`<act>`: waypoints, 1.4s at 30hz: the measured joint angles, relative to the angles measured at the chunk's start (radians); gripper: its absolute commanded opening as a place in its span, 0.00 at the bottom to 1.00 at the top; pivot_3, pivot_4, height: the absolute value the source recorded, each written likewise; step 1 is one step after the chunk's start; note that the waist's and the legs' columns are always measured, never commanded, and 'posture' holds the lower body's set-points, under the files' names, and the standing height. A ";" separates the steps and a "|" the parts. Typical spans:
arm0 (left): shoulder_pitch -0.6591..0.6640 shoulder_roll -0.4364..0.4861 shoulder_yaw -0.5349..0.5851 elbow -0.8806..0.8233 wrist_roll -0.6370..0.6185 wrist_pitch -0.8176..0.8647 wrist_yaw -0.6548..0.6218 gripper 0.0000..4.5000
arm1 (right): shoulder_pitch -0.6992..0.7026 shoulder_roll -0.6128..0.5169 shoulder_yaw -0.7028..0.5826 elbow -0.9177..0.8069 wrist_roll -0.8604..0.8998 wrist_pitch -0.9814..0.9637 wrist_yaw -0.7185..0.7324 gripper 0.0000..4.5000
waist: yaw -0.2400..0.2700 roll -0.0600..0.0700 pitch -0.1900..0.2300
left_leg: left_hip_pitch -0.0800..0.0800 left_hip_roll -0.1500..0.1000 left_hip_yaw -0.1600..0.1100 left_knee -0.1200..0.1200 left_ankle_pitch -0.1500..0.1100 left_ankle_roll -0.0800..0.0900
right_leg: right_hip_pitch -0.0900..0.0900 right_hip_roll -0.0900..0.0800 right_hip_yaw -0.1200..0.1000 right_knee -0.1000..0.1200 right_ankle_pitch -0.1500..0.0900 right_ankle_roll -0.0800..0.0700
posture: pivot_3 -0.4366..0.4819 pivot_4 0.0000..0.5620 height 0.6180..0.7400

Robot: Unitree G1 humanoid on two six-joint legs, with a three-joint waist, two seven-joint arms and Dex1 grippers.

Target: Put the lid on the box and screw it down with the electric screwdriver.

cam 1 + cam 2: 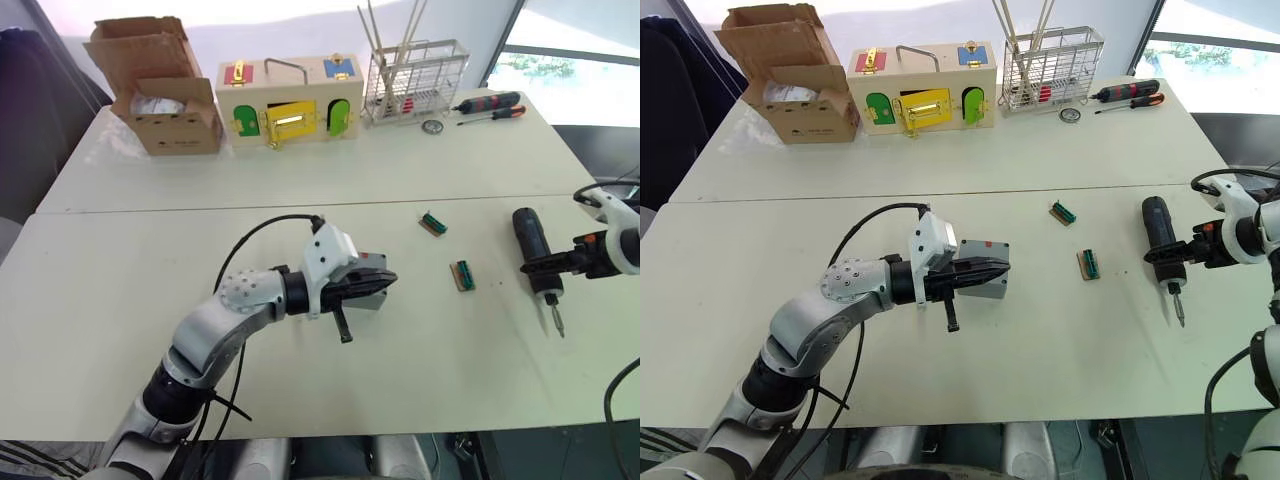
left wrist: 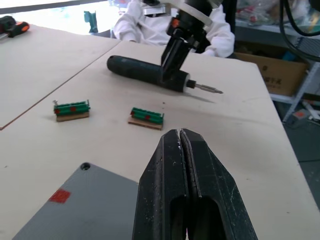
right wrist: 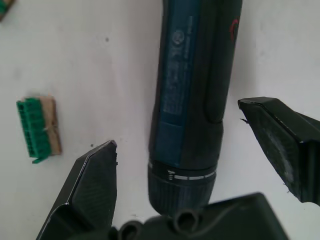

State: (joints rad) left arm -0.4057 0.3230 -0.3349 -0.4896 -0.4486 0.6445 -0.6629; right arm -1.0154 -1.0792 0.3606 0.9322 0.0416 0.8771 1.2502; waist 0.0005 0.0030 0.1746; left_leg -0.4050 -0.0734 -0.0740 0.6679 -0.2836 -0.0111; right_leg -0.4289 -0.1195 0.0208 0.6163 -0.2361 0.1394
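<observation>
The left hand [image 2: 181, 150] has its two black fingers pressed together, holding nothing, well above the grey box [image 1: 985, 268], whose small red mark shows on its top face. I cannot tell whether the lid is already on it.

Off to the right, the right hand [image 3: 200, 150] has its fingers spread wide, one on each side of the electric screwdriver [image 1: 533, 250] and not touching it. The screwdriver lies flat on the table, its bit pointing toward the near edge.

Between box and screwdriver lie two small green connector blocks [image 1: 461, 275], apart from each other. Along the far edge stand a cardboard box [image 1: 160, 85], a wooden box [image 1: 288, 100] with coloured doors, a wire basket [image 1: 415, 80] and two hand screwdrivers [image 1: 490, 105].
</observation>
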 measured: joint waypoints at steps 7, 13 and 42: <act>0.037 0.010 0.000 -0.044 0.004 0.027 0.050 0.00 | -0.082 0.076 0.081 0.215 -0.177 -0.174 0.052 1.00 | 0.006 0.000 0.000 | 0.000 0.000 -0.001 0.000 0.001 -0.001 | 0.000 0.000 -0.001 0.001 0.000 0.000 | 0.48 0.27 0.95; 0.043 0.016 0.000 -0.045 0.013 0.036 0.078 0.00 | -0.106 0.107 0.083 0.288 -0.266 -0.251 0.065 0.83 | 0.010 -0.002 -0.001 | 0.001 0.000 -0.002 0.001 0.001 -0.001 | 0.002 0.000 -0.001 0.001 0.000 0.000 | 0.48 0.27 0.95; 0.048 0.000 0.231 0.109 -0.086 0.024 0.057 0.00 | 0.575 0.765 -0.904 -1.174 0.369 -0.209 -0.731 0.43 | 0.010 -0.001 -0.008 | -0.005 -0.002 -0.007 0.002 0.004 -0.008 | -0.011 -0.001 0.001 0.016 0.000 0.000 | 0.48 0.27 0.95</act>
State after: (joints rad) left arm -0.3575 0.3233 -0.1039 -0.3810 -0.5350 0.6687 -0.6056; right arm -0.4408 -0.3138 -0.5434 -0.2416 0.4106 0.6676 0.5192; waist 0.0107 0.0020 0.1666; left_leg -0.4095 -0.0751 -0.0812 0.6695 -0.2793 -0.0192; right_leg -0.4396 -0.1204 0.0215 0.6320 -0.2363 0.1393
